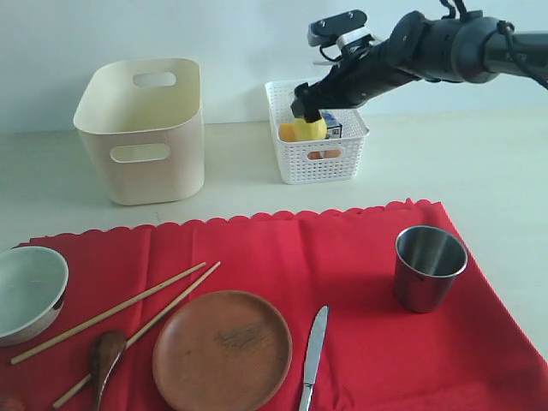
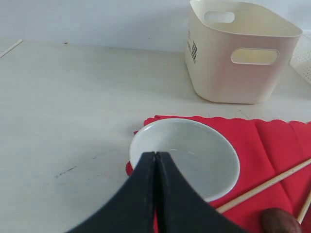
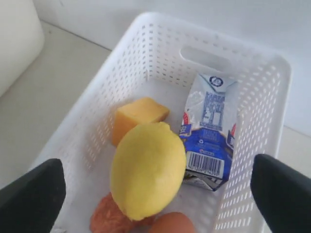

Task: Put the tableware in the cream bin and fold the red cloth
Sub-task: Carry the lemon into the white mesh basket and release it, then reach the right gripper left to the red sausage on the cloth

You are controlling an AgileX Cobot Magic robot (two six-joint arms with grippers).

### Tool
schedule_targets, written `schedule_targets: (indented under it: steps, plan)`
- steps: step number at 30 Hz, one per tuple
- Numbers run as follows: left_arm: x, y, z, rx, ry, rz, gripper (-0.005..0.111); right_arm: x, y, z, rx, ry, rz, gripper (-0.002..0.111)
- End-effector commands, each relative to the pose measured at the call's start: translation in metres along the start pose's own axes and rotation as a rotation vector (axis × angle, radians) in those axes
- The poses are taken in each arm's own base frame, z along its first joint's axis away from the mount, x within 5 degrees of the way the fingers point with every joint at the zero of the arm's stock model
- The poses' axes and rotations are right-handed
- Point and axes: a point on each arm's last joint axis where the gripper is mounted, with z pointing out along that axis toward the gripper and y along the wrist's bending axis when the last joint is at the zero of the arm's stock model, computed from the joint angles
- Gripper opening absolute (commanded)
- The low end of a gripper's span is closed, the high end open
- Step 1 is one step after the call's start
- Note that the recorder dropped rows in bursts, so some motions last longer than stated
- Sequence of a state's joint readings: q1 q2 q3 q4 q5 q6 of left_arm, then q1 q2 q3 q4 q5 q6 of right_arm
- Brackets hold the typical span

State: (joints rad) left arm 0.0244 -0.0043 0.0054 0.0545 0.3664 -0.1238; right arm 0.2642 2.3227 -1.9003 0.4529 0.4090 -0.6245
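- right hand (image 3: 155, 194) hangs over the white lattice basket (image 1: 321, 163), fingers spread wide, holding nothing; the lemon (image 3: 146, 177) lies in the basket under it
- left hand (image 2: 156, 194) is pinched shut on nothing, held up on the near side of the white bowl (image 2: 187, 155) at the cloth's left edge
- all the tableware sits on the red cloth (image 1: 342, 248), well apart from the cream bin (image 1: 145, 128)
- steel cup (image 1: 428, 267) stands upright, mouth up; probably light, stiff and slick; I'd grab the rim, one finger inside
- knife (image 1: 314, 342) lies flat, long axis near-to-far, tip toward the baskets; thin, likely fiddly to pinch
- chopsticks (image 1: 120, 312) run diagonally, near-left to far-right; grab mid-length
- cloth looks soft and floppy; take the corners
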Motion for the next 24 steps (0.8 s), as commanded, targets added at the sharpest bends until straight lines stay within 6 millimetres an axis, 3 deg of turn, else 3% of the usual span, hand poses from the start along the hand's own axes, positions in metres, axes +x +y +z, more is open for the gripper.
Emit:
schedule_targets:
  steps: [1, 6, 9, 15, 20, 24]
  plan:
    - [-0.002, 0.000, 0.000, -0.001, -0.011, 0.003, 0.000, -0.024, 0.002, -0.033, -0.018, -0.019, 0.008, 0.105]
    - [-0.002, 0.000, 0.000, -0.001, -0.011, 0.003, 0.000, -0.045, 0.011, -0.076, -0.084, 0.014, 0.000, 0.105]
    - [-0.002, 0.000, 0.000, -0.001, -0.011, 0.003, 0.000, -0.060, 0.021, -0.120, -0.151, 0.058, -0.029, 0.105]
    - [-0.002, 0.000, 0.000, -0.001, -0.011, 0.003, 0.000, -0.070, 0.032, -0.166, -0.212, 0.059, -0.028, 0.105]
    - [-0.002, 0.000, 0.000, -0.001, -0.011, 0.003, 0.000, -0.063, 0.050, -0.191, -0.267, 0.052, -0.021, 0.105]
    - [-0.002, 0.000, 0.000, -0.001, -0.011, 0.003, 0.000, -0.044, 0.076, -0.196, -0.308, 0.074, -0.055, 0.105]
